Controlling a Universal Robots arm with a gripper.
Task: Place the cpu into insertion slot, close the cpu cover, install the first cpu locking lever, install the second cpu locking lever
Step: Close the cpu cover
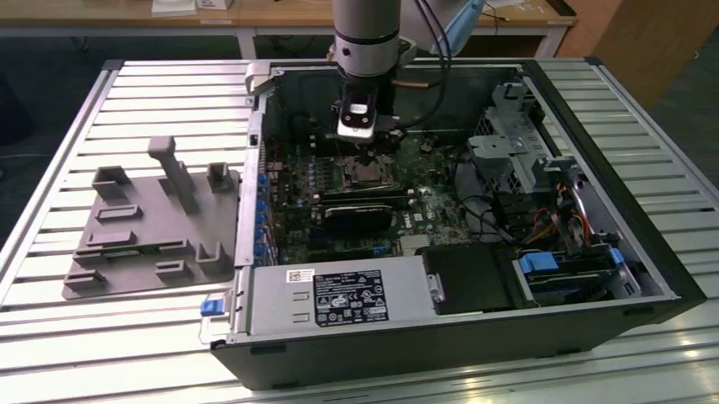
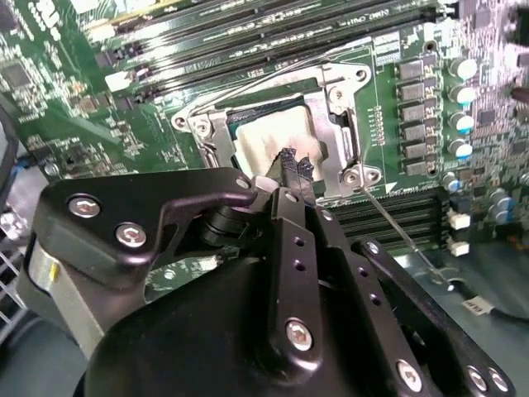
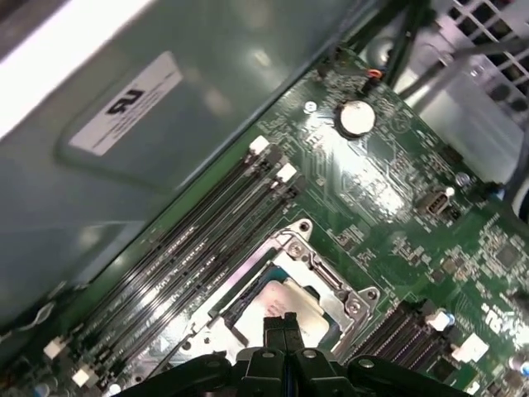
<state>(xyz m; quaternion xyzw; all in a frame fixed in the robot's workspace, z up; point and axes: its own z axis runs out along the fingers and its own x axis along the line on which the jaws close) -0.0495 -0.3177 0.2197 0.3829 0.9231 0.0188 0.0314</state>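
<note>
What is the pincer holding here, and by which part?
Nothing is held. The pincer is shut and empty, its tips together just over the cpu.

We log a light slatted metal tabletop [image 1: 124, 345]. Two things sit directly on it. An open desktop computer case [image 1: 472, 341] lies on its side toward the exterior view's right. A grey moulded fixture plate [image 1: 146, 244] with upright posts lies flat just beside the case, at the exterior view's left.

Case [image 1: 450, 358] and fixture [image 1: 135, 244] on table [image 1: 101, 366].
Fixture at the exterior view's left of case; cpu [image 2: 266, 139] in insertion slot [image 3: 241, 299].
</note>
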